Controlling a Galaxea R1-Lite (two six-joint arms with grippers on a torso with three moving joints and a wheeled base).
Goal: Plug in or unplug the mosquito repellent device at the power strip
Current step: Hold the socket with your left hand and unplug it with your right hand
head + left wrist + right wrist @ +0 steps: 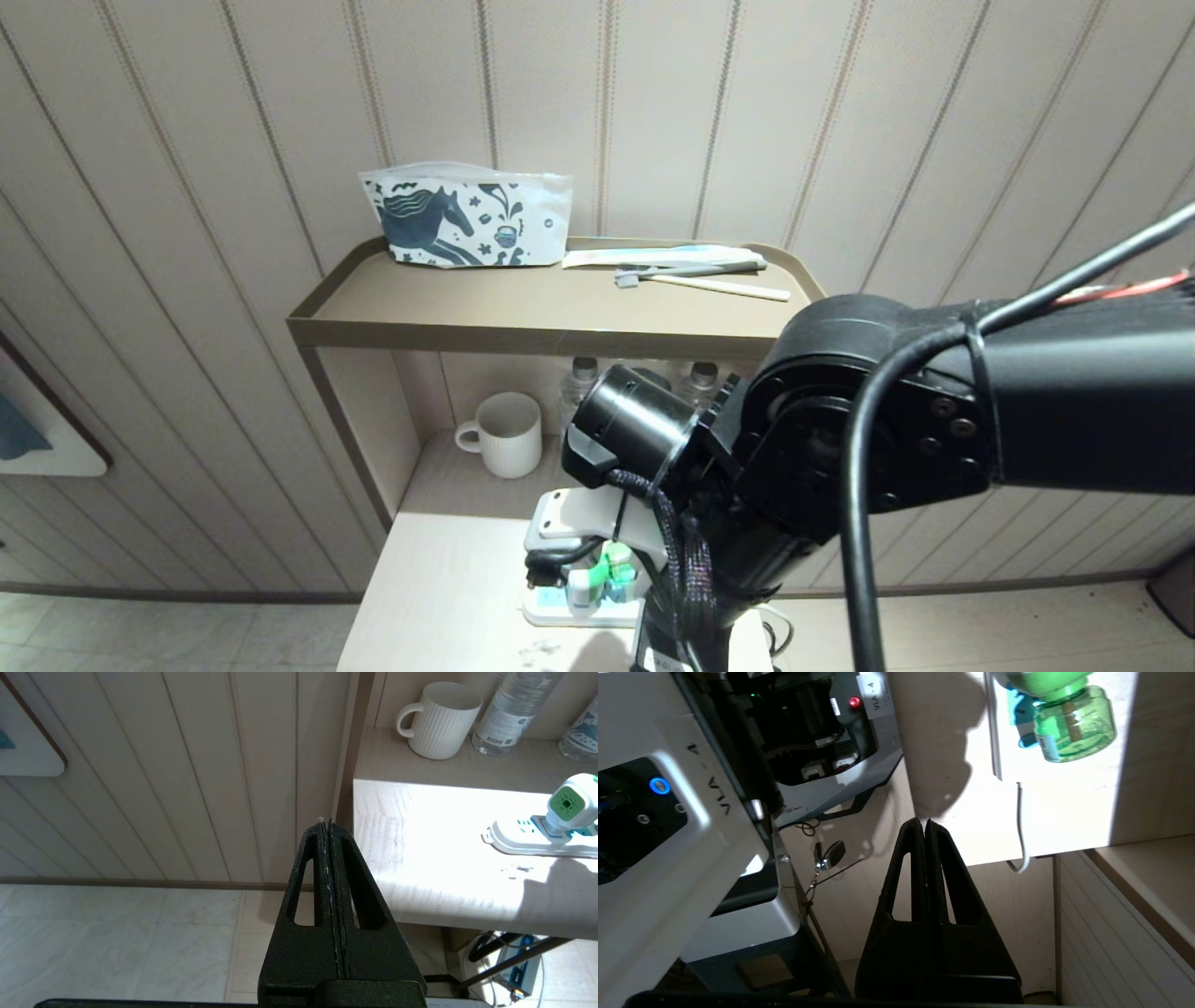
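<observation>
The mosquito repellent device (571, 805) stands in a light-blue socket of the white power strip (518, 842) on the pale table. Its white cap has a green square centre. From the right wrist, its clear green bottle (1073, 723) shows beside the power strip's edge (998, 732), with the white cable (1020, 826) running off the table. My right gripper (924, 821) is shut and empty, at the table's edge and short of the device. My right arm (840, 448) fills the head view above the device (611, 569). My left gripper (325, 822) is shut and empty, parked left of the table over the floor.
A white ribbed mug (441, 718) and water bottles (509, 714) stand on the low shelf behind the strip. The upper shelf (392, 322) carries a horse-print pouch (467, 219) and a toothbrush (700, 278). My own base (668, 812) is close beside the right gripper.
</observation>
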